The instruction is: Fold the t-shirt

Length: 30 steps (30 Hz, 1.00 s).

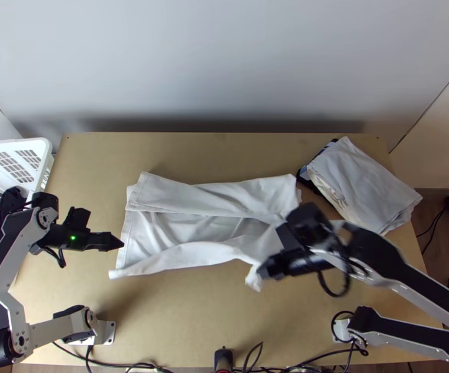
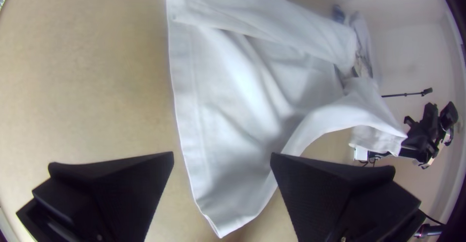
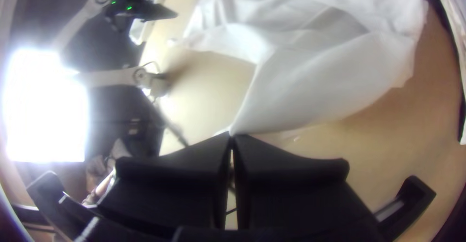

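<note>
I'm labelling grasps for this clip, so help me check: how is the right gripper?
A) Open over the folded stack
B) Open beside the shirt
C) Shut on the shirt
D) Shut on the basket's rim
C: the right gripper has its fingers shut, with the shirt drawn to a point at their tips.

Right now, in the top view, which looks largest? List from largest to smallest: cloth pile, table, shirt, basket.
1. Table
2. Shirt
3. Cloth pile and basket: too close to rank, as the picture's edge cuts off the basket.
</note>
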Motion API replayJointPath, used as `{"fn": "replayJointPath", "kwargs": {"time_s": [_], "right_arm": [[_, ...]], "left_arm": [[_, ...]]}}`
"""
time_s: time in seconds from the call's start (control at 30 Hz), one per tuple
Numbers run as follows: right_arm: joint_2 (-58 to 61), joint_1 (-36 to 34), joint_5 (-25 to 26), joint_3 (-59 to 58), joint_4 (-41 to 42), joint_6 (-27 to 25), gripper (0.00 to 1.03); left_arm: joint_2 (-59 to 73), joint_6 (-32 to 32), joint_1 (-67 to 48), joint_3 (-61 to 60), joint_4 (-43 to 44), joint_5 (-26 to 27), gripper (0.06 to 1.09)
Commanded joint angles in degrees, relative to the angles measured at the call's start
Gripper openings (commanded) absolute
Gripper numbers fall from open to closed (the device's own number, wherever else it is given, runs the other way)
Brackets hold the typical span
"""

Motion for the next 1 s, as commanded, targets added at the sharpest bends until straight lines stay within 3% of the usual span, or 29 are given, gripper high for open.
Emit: {"fn": "replayJointPath", "kwargs": {"time_s": [0.0,0.13,0.23,0.27,0.33,0.43,0.73,0.87,0.97], "right_arm": [[-6.3,2.8,-18.2,6.0,-8.8,0.7,0.03],[-5.9,2.8,-25.4,4.4,-10.6,0.7,0.03],[-4.4,2.4,-25.7,0.8,-9.6,0.4,0.03],[-3.4,2.1,-25.7,-0.5,-9.5,0.2,0.11],[-1.1,1.5,-25.7,-2.1,-9.4,-1.2,0.63],[2.0,0.3,-25.7,-4.1,-9.4,-2.3,0.87],[1.6,-13.9,-25.0,-7.3,-13.1,-2.0,0.97],[1.0,-22.3,-24.0,-13.3,-11.5,-6.5,0.97],[0.6,-23.9,-23.7,-17.8,-9.5,-7.8,0.97]], "left_arm": [[0.2,-1.2,-1.6,0.1,0.7,0.4,1.03],[0.1,-1.2,-1.5,0.3,0.6,0.3,1.03],[0.0,-1.1,-1.3,0.5,0.2,0.3,1.03],[0.0,-1.0,-1.2,0.5,0.2,0.3,1.03],[-0.2,-1.1,-1.2,0.7,0.0,0.3,1.03],[-0.5,-0.9,-0.7,0.9,-0.2,0.2,1.03],[-0.6,3.0,1.9,4.0,-5.8,0.1,1.03],[-0.5,4.4,2.3,4.1,-7.6,-0.4,1.03],[0.2,4.4,1.6,4.1,-10.3,-3.7,1.03]]}}
